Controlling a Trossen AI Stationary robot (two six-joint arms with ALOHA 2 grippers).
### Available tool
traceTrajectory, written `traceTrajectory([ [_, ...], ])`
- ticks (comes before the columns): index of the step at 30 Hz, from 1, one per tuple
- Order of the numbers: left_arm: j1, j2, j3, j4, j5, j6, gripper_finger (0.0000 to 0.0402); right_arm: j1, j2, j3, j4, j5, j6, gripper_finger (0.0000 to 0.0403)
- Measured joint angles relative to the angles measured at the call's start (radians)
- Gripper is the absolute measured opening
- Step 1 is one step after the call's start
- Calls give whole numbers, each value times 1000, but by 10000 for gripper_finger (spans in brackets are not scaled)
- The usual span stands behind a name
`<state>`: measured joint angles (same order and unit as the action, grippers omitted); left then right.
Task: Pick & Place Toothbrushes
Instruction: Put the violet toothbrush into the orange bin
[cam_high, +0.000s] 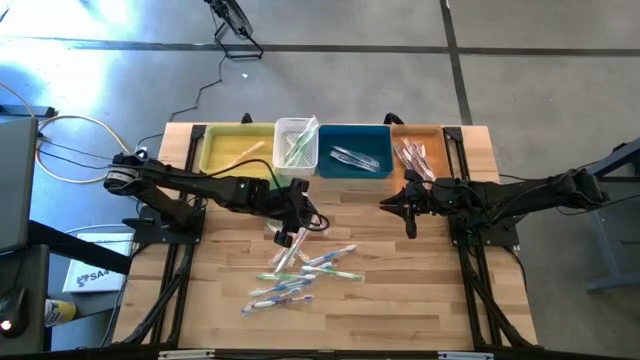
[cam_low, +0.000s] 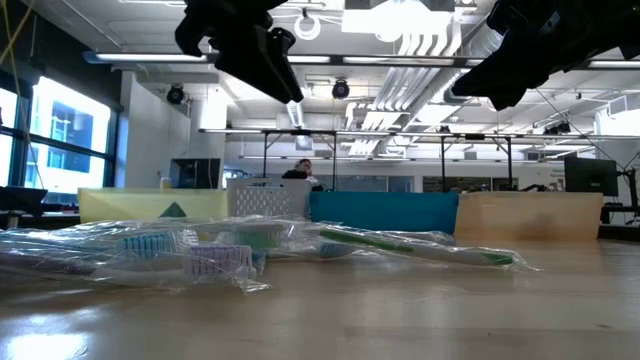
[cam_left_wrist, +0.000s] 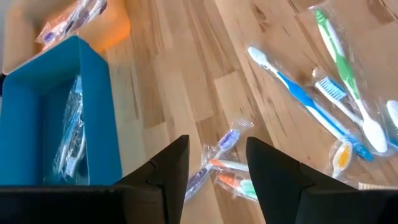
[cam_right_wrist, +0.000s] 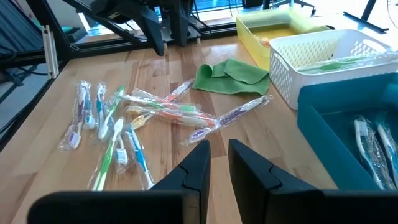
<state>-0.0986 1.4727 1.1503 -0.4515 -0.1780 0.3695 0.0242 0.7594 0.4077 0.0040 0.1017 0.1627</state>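
Several wrapped toothbrushes lie loosely piled on the wooden table, near its middle; they also show in the right wrist view and the low view. My left gripper hangs open above the pile's far edge, fingers slanting down, nothing between them; a purple-headed toothbrush shows on the table below the gap. My right gripper hovers right of the pile, in front of the bins, with a narrow gap between its fingers and nothing in it.
Along the far edge stand a yellow bin, a white basket, a blue bin and an orange bin, each holding toothbrushes. A folded green cloth lies before the basket. Bare wood lies near the front edge.
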Motion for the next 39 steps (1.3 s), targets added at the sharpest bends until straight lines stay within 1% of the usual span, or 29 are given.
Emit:
traceTrajectory([
  [12, 0, 0, 0, 32, 0, 1, 155, 0, 0, 0, 0, 0, -2, 50],
  [14, 0, 0, 0, 34, 0, 26, 155, 0, 0, 0, 0, 0, -2, 50],
  [19, 16, 0, 0, 40, -15, 224, 155, 0, 0, 0, 0, 3, -2, 50],
  [24, 66, 5, 0, 22, -16, 483, 155, 0, 0, 0, 0, 4, -5, 50],
  [27, 113, 11, 0, -11, -13, 547, 155, 0, 0, 0, 0, 4, -6, 50],
  [32, 213, 36, -1, -90, 72, 551, 155, 0, 0, 0, 0, 4, -6, 50],
  [36, 269, 55, -1, -78, 161, 562, 155, 0, 0, 0, 0, 4, -9, 50],
  [39, 292, 72, 1, -71, 175, 604, 155, 0, 0, 0, 1, 4, -10, 50],
])
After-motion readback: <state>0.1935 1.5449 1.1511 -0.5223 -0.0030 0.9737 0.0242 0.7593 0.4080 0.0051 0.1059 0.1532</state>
